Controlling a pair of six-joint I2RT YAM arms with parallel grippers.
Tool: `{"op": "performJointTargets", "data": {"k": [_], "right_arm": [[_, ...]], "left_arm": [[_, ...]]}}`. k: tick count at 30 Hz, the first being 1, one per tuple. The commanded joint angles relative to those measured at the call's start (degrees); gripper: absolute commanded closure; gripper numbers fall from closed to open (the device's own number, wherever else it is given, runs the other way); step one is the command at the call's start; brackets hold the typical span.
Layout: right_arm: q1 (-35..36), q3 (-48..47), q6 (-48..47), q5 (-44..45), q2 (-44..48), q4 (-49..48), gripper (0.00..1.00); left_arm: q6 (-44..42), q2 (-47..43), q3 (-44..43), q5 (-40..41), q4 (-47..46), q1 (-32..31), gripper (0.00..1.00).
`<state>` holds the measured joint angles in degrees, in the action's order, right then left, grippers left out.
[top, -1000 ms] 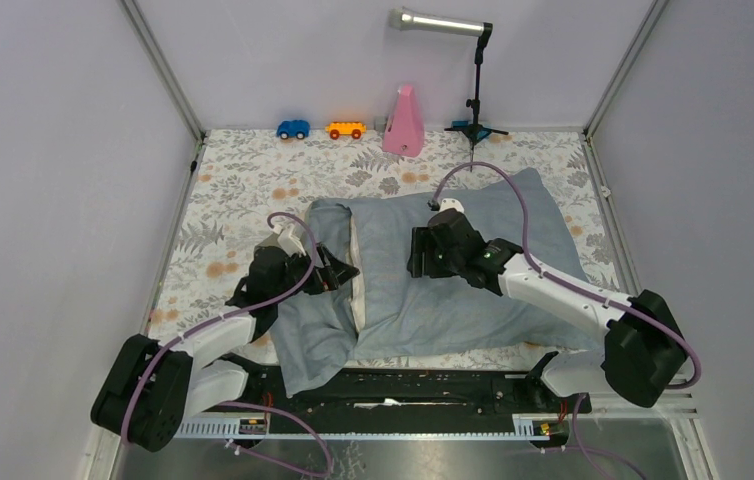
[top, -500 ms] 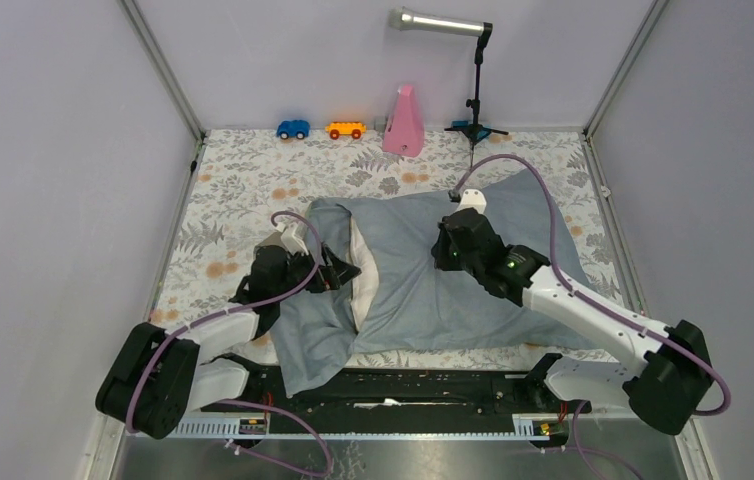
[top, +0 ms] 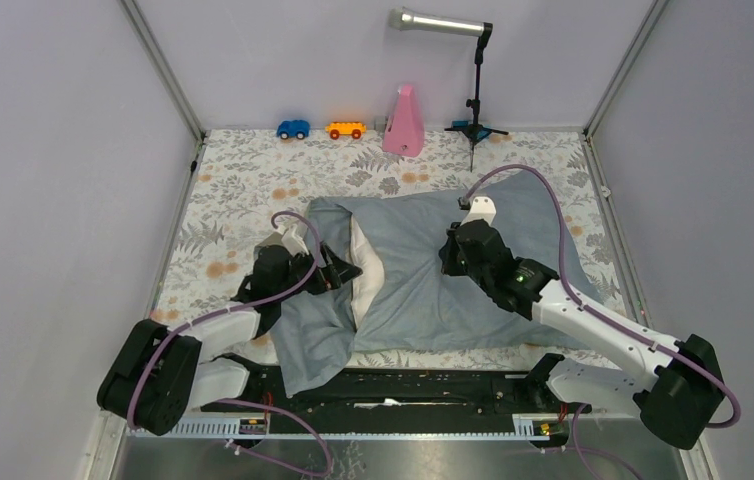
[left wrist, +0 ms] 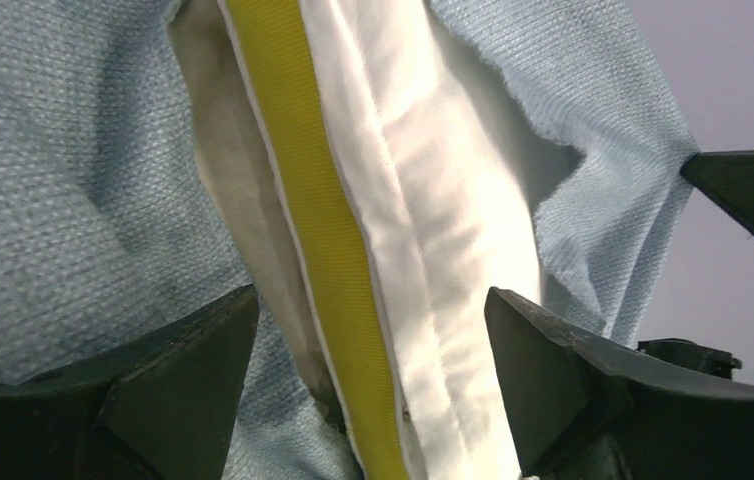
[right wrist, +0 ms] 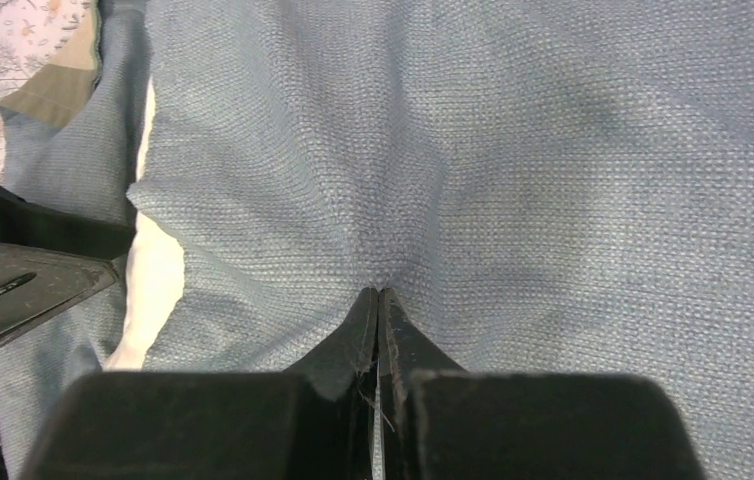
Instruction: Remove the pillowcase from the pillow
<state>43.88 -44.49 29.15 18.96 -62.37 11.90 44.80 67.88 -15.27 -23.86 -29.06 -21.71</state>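
The blue-grey pillowcase [top: 433, 295] lies across the table's middle, its loose mouth end draped toward the near edge. The cream pillow [top: 366, 272] pokes out of that mouth. My left gripper [top: 341, 272] is open, its jaws straddling the pillow's edge [left wrist: 433, 230] and yellow piping [left wrist: 313, 200] without closing on them. My right gripper [top: 449, 262] is shut on a pinch of the pillowcase's top fabric [right wrist: 513, 150], which puckers at the fingertips [right wrist: 380, 292]. In the right wrist view a strip of bare pillow [right wrist: 158, 270] shows at the left. Most of the pillow is hidden inside the case.
A floral cloth [top: 243, 180] covers the table. Along the back stand a blue toy car [top: 293, 129], an orange toy car [top: 346, 130], a pink cone-shaped object [top: 404, 122] and a small stand with a silver tube [top: 473, 100]. Walls enclose the left, back and right sides.
My right gripper closed on the pillowcase fabric and drew it right, away from the mouth. A little more cream pillow shows. The left gripper has stayed open at the pillow's edge.
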Motion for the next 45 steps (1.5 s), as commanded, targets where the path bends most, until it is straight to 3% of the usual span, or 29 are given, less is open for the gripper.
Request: {"op": "performJointTargets", "data": {"k": [1,3,8,10,11,13,14,22,25,29,33,35,38,39,42,45], "right_arm": [[0.3,-0.2,-1.0,-1.4,1.3,-2.5,1.0],[0.3,-0.7,-0.9,-2.3,1.2,-2.0,1.0],[0.2,-1.5,-0.2,-3.1,0.6,-0.9,1.0],[0.3,-1.6,0.1,-3.1,0.9,-0.4,1.0],[0.2,-1.7,0.0,-2.8,1.2,0.1,1.0],[0.2,-2.1,0.2,-0.3,2.0,1.8,1.0],[0.2,-2.2,0.2,1.5,2.3,2.8,1.0],[-0.9,0.4,1.4,17.8,6.6,6.5,1.0],[-5.9,1.6,3.9,20.8,8.3,8.3,1.0],[-17.1,2.8,6.4,17.0,10.5,10.9,1.0],[-18.5,4.5,2.6,10.1,15.0,7.1,0.98],[-18.4,4.7,-2.2,-0.3,16.0,3.7,0.77],[-18.5,1.6,-6.1,-14.2,14.0,2.8,0.25],[-18.5,-1.1,-6.4,-17.2,12.7,3.4,0.18],[-18.2,-7.3,-7.8,-27.2,7.0,4.2,0.14],[-14.1,-13.7,-9.5,-26.7,1.0,6.5,0.12]], "left_arm": [[3.8,1.1,-4.4,-3.2,-0.7,-1.2,0.12],[3.7,4.7,-7.7,-4.3,3.0,-2.2,0.13],[4.2,11.7,-11.5,-5.9,3.3,-5.5,0.29],[4.5,14.3,-12.9,-6.9,3.2,-6.0,0.49],[5.0,15.0,-12.9,-7.9,1.5,-6.2,0.7],[5.9,14.3,-13.0,-8.7,-0.4,-6.2,0.97],[5.8,12.8,-13.5,-7.7,0.6,-6.1,1.0],[2.8,-6.6,-21.3,6.1,19.1,-5.9,1.0],[1.3,-11.6,-25.0,10.3,28.5,-3.0,1.0],[0.7,-17.6,-26.0,9.0,35.8,5.7,1.0],[-0.9,-20.3,-24.9,6.2,34.9,7.5,1.0],[-0.7,-19.9,-23.9,0.3,31.8,7.3,1.0],[-1.5,-17.8,-24.3,-3.8,30.0,5.0,1.0],[-2.4,-17.3,-24.7,-3.4,30.0,2.6,1.0],[-4.3,-16.4,-26.0,-1.0,30.0,-2.2,1.0],[-5.3,-15.4,-27.5,-0.3,29.9,-5.1,1.0]]}}
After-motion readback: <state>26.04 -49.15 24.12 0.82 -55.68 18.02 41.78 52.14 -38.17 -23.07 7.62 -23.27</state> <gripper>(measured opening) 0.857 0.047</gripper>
